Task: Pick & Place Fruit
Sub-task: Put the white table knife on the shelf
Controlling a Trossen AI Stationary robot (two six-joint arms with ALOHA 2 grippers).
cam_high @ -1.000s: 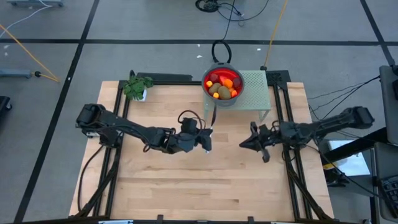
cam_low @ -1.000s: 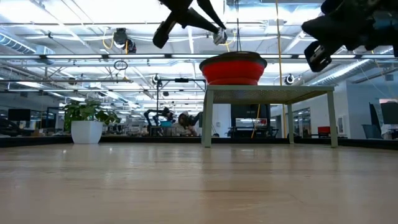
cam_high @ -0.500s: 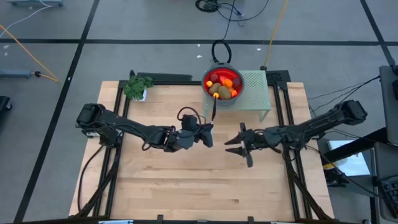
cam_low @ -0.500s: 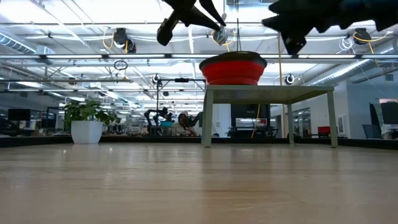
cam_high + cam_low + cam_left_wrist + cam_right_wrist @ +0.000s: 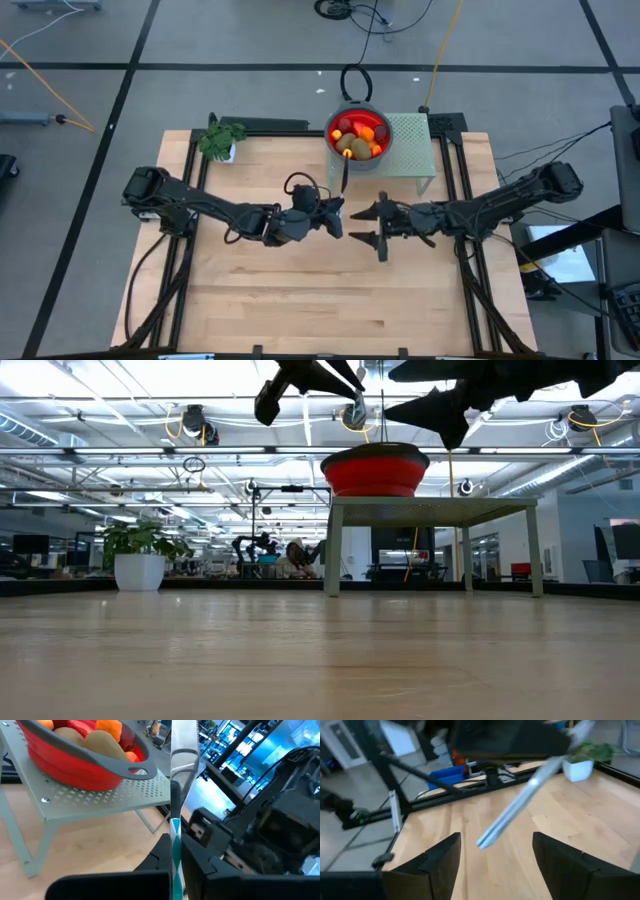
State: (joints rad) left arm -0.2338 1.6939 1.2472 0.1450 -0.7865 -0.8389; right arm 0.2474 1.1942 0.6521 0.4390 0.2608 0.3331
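Observation:
The fruit [image 5: 356, 140], orange, red and olive-brown pieces, lies in a red bowl with a grey rim [image 5: 131, 769]. The bowl stands on a pale green perforated stand [image 5: 410, 145] at the table's far edge. My left gripper [image 5: 330, 213] is shut on a slim silver knife [image 5: 181, 765] just in front of the bowl, high above the table. My right gripper [image 5: 365, 225] hangs open close to the right of it. In the right wrist view the knife [image 5: 520, 812] runs ahead of the open fingers and apart from them. My left gripper pinches the knife between its two fingers at its teal part [image 5: 176, 840]. The silver blade sticks out beyond the fingers toward the bowl. The knife is lifted clear of the table.
A small green plant in a white pot [image 5: 220, 140] stands at the table's far left corner. The bare wooden tabletop [image 5: 300, 290] stretches across the near half. The stand's legs [image 5: 334, 550] rise from the far edge.
My right gripper has travelled toward the table's left edge, right up to the left gripper and the knife, and has opened from shut. The left gripper and the knife have stayed almost where they were.

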